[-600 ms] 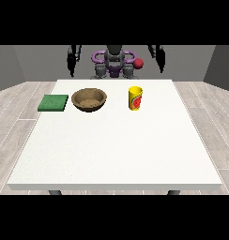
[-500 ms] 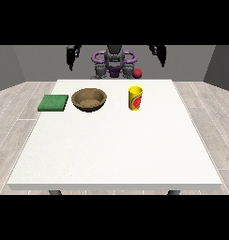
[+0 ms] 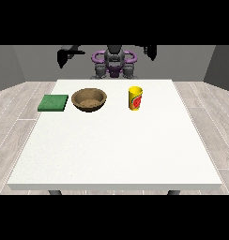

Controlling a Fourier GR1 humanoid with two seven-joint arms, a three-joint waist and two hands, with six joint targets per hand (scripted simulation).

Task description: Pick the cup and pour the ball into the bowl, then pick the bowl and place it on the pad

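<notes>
cup (image 3: 135,99), bowl (image 3: 89,100) and pad (image 3: 53,103) sit in a row on the white table (image 3: 116,150)
both hands (image 3: 64,57) (image 3: 150,50) are up high by the robot, holding nothing; fingers too small to tell

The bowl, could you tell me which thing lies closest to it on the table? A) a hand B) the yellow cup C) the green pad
C: the bowl sits just beside the green pad, while the yellow cup stands farther off at its other side.
</notes>
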